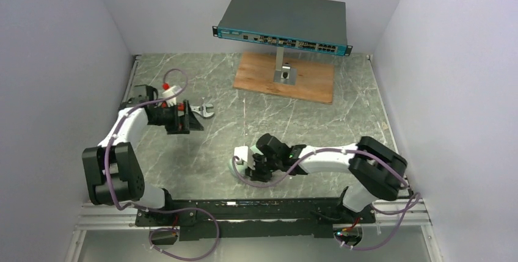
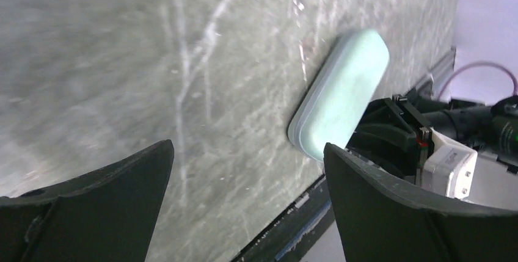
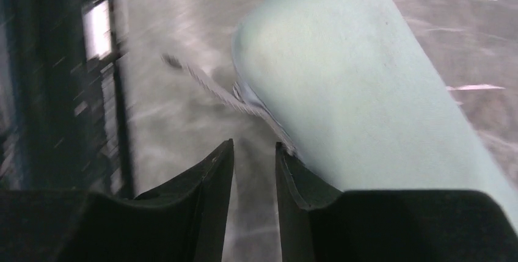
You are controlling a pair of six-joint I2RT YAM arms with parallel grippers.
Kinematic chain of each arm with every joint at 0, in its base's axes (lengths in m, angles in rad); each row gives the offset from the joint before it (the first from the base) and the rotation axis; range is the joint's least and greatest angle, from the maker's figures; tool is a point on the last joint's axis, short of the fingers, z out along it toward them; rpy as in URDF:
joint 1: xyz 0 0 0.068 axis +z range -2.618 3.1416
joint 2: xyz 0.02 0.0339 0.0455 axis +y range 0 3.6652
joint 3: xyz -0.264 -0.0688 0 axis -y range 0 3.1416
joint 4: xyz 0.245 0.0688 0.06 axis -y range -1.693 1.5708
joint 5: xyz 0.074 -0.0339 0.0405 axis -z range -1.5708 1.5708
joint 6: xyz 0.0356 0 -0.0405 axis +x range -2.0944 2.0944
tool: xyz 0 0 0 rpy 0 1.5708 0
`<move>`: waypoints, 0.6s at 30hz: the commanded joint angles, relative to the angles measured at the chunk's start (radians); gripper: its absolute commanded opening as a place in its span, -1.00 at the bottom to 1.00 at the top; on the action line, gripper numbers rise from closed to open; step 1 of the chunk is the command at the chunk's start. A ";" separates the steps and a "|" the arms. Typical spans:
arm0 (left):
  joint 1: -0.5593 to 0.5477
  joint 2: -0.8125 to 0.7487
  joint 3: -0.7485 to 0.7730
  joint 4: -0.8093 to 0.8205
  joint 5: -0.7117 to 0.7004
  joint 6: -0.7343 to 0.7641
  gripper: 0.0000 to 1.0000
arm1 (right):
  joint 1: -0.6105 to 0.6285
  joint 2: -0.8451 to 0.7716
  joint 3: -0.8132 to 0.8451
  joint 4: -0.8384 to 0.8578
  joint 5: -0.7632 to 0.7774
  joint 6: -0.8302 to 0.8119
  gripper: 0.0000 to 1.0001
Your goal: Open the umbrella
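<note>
Top external: no umbrella showing, just a mint-green oblong capsule case [image 1: 239, 159] at the right hand [image 1: 259, 164].
Left wrist: left hand [image 2: 247, 149] wide, well apart. Right wrist: narrowed at the case's end, long axis running away, grip unclear.

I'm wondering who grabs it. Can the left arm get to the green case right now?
Probably yes. The left gripper is open and aimed toward the green case, with only bare table between them. The right gripper crowds one end, so the other end looks freer.
</note>
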 commanded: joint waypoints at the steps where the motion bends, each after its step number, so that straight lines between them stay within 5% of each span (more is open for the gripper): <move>1: 0.095 -0.099 0.010 0.072 -0.035 -0.059 0.97 | -0.027 0.113 0.114 0.294 0.262 0.271 -0.33; 6: 0.103 -0.119 -0.032 0.119 -0.037 -0.116 0.99 | -0.146 0.172 0.179 0.285 0.205 0.174 -0.30; 9: 0.089 -0.112 -0.075 0.238 0.030 -0.183 0.84 | -0.194 0.148 0.174 0.205 0.130 0.053 -0.28; 18: -0.086 -0.032 -0.061 0.433 0.014 -0.252 0.35 | -0.249 -0.178 0.139 -0.202 -0.087 -0.160 0.05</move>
